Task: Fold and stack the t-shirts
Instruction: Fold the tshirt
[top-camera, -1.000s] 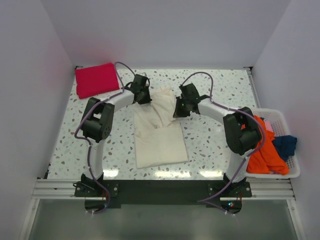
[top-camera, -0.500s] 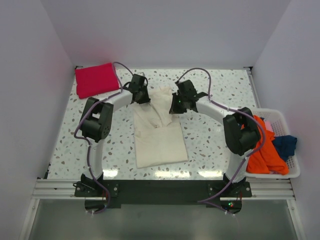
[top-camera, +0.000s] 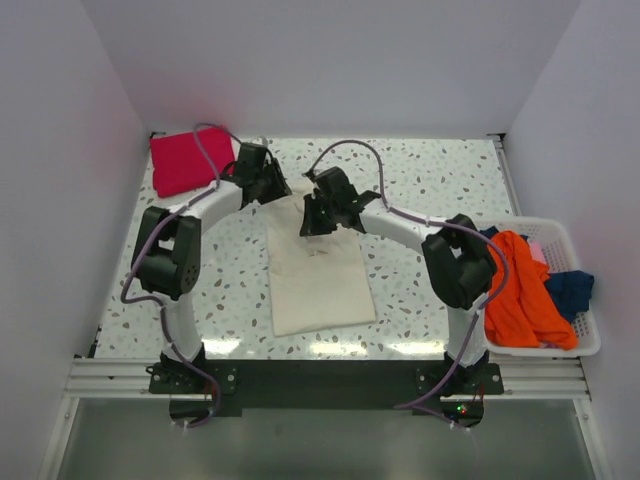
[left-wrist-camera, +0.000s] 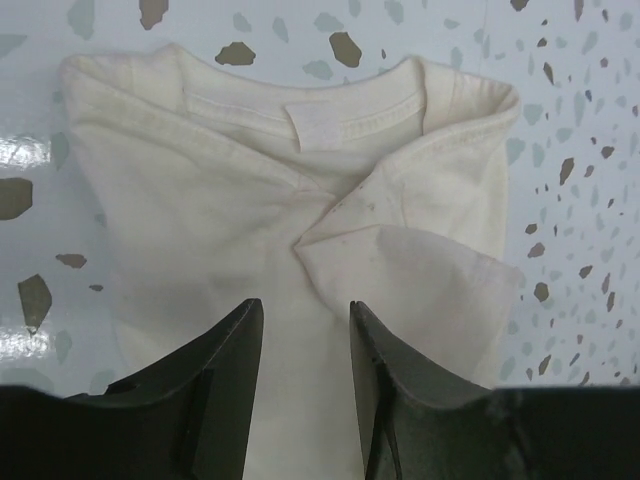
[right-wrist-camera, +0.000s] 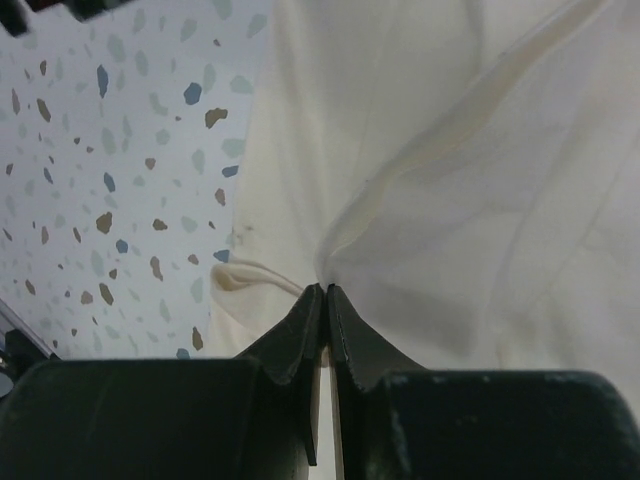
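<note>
Top view: the large cream cotton t-shirt (top-camera: 318, 275) lies in the middle of the speckled table (top-camera: 430, 170), long axis near to far, collar at the far end. The left gripper (top-camera: 268, 186) stands at its far-left corner. The right gripper (top-camera: 313, 218) is over its far part, nearer the cloth centre. The folded bright red t-shirt (top-camera: 180, 160) lies far left, well apart.

Left wrist view: jaws apart, empty; the collar lies beyond the fingertips.

Right wrist view: jaws together, pinching a cream fold; the coming move probably carries it leftward across the long axis

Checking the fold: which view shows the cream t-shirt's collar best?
Left wrist: the collar and label of the cream t-shirt lie plain. Top external: too small; right wrist shows only cloth pinched by the right gripper.
</note>
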